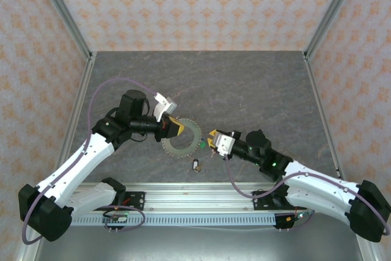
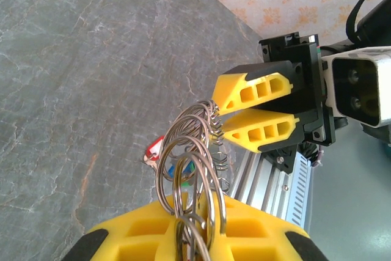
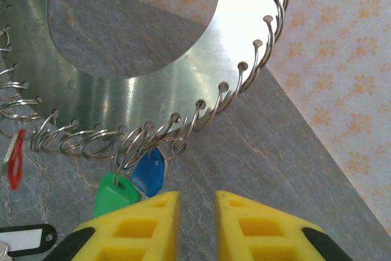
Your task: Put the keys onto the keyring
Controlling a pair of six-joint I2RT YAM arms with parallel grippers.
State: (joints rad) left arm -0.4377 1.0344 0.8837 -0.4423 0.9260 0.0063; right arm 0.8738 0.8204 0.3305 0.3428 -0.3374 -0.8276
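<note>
The keyring (image 1: pixel 187 148) is a flat grey metal ring with small wire loops all round its rim, and it is held up off the table. My left gripper (image 1: pixel 175 128) is shut on its rim, and wire loops (image 2: pixel 192 132) stick out between the yellow fingers (image 2: pixel 140 242). A blue key tag (image 3: pixel 149 172) and a green key tag (image 3: pixel 115 195) hang from loops on the keyring (image 3: pixel 153 90). A red tag (image 3: pixel 14 158) hangs further left. My right gripper (image 3: pixel 197 198) is just below those tags, open, with bare table between its fingers. A black key tag (image 1: pixel 196 164) lies on the table.
The aluminium rail (image 1: pixel 201 197) with the arm bases runs along the near edge. Patterned walls with metal corner posts (image 1: pixel 64 10) enclose the grey marbled table (image 1: pixel 256 84). The purple cable (image 1: pixel 107 87) loops over the left arm.
</note>
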